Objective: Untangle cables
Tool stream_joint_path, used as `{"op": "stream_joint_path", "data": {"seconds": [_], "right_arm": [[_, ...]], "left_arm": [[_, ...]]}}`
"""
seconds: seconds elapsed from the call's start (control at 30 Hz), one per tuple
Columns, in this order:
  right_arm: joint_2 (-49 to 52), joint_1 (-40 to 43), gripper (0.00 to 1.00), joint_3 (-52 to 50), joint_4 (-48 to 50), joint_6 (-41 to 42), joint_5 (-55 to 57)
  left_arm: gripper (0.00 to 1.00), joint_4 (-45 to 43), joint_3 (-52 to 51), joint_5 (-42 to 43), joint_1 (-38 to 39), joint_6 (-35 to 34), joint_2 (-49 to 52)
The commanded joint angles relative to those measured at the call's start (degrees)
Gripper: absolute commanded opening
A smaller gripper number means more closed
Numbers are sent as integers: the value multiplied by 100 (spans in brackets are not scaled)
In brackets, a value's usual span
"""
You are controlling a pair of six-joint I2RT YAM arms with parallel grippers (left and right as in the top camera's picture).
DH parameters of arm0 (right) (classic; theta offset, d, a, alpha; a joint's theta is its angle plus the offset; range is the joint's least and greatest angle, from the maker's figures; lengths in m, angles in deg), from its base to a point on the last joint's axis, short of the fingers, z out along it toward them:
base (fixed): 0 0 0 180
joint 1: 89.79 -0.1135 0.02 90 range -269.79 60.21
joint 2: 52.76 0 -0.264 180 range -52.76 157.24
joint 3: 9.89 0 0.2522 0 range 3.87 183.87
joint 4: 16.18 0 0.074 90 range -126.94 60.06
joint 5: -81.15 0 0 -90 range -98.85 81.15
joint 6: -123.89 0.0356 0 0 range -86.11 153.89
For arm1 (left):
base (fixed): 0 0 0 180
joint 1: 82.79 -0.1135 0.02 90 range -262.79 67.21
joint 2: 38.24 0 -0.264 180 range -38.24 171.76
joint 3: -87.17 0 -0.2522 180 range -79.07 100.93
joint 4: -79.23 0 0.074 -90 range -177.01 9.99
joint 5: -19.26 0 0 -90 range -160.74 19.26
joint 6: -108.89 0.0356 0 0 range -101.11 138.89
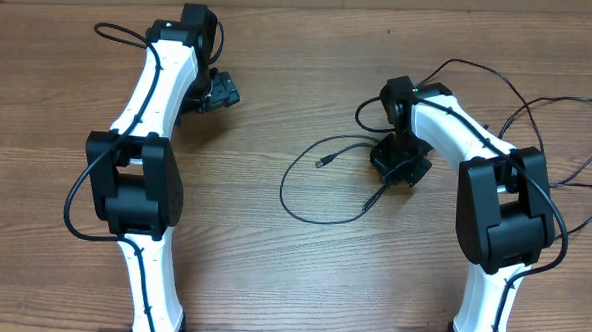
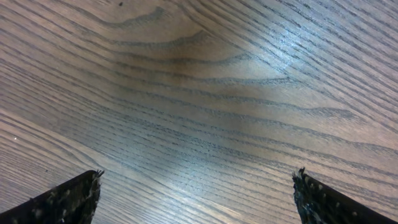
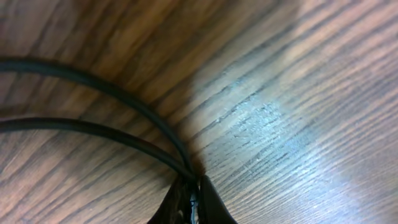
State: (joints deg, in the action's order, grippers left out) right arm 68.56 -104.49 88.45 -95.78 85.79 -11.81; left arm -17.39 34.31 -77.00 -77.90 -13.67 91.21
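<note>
At about ten o'clock on the wooden table (image 1: 271,285), the left gripper (image 1: 222,91) is being held just above bare wood with its jaws spread wide. Nothing is being grasped or touched by it, and only wood grain is being shown between its two fingertips (image 2: 74,199) in the left wrist view. Near the table's centre, a slack loop (image 1: 281,188) of the cables (image 3: 93,129) is being left lying flat, with a silver-tipped plug (image 1: 321,163) resting at about one o'clock of it. At three o'clock from the centre, the right gripper (image 1: 398,168) is being held low over the table with its jaws clamped together on the cables. In the right wrist view, two black strands are being seen running in from nine and ten o'clock, and they are being pinched where they meet at the fingertips (image 3: 208,202).
</note>
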Motion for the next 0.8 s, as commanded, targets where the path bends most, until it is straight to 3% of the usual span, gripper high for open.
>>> {"op": "stream_joint_path", "data": {"seconds": [0.0,0.2,0.5,0.77], "right_arm": [[407,59,4,-297,407,-573,238],[404,59,4,35,520,-1526,-529],[404,59,4,1980,-354,-2345,-463],[404,297,4,3383,-487,-2822,125]], "left_arm": [[99,-4,-7,-72,39,85,-94],[100,-2,-7,-72,39,85,-94],[100,-4,-7,-72,39,85,-94],[99,-2,-7,-72,39,85,-94]]}}
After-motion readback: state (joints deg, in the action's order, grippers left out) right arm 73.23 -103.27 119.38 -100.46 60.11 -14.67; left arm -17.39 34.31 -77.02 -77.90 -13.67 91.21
